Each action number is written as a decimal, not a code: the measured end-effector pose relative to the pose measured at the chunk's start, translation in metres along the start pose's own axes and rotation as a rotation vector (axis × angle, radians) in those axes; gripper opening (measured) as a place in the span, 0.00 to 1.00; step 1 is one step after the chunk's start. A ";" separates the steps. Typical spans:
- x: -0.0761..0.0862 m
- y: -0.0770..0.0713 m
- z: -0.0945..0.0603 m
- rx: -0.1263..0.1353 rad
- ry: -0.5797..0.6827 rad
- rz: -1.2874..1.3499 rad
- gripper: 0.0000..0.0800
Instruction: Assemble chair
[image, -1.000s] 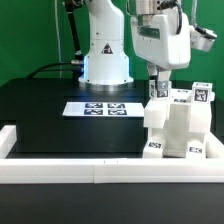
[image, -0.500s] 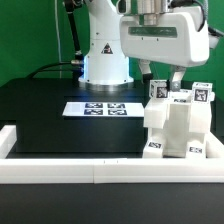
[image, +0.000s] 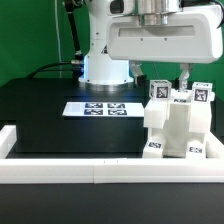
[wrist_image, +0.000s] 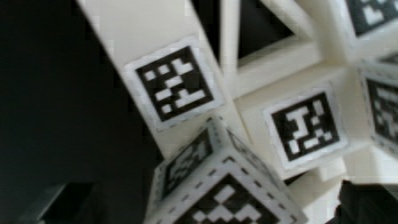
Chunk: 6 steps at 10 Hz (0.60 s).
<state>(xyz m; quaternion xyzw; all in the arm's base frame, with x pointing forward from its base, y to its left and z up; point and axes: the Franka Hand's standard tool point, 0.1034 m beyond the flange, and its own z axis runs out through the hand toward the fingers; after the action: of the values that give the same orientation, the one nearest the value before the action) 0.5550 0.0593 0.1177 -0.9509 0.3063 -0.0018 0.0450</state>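
1. The pincer (image: 160, 76) hangs with its two fingers (image: 184, 75) spread wide apart, gripping nothing; its broad white housing fills the upper part of the exterior view.
2. The chair (image: 178, 128), a blocky white assembly of joined pieces with small black-and-white tags, stands directly below the pincer, with its left upper post rising between and just under the fingertips.
3. Whether the fingers touch the posts cannot be told.
4. The wrist view shows the chair's white pieces (wrist_image: 214, 130) very close, with several square tags on angled faces against a dark background.
5. The chair rests on the black table (image: 40, 115), just behind the long white border rail (image: 70, 168) that runs below the pincer across the front and encloses the work area; within this border lie only the chair and the marker board.
6. The marker board (image: 100, 108) lies flat on the table, away from the pincer toward the exterior view's left, apart from the chair.
7. The arm's white base (image: 105, 50) stands behind the marker board.
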 end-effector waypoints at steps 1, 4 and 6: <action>0.000 0.000 0.000 -0.002 0.001 -0.076 0.81; 0.000 0.000 0.000 -0.008 0.003 -0.280 0.81; 0.001 0.001 0.000 -0.009 0.002 -0.413 0.81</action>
<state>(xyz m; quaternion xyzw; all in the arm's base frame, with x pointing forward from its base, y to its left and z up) 0.5550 0.0577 0.1175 -0.9936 0.1051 -0.0106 0.0392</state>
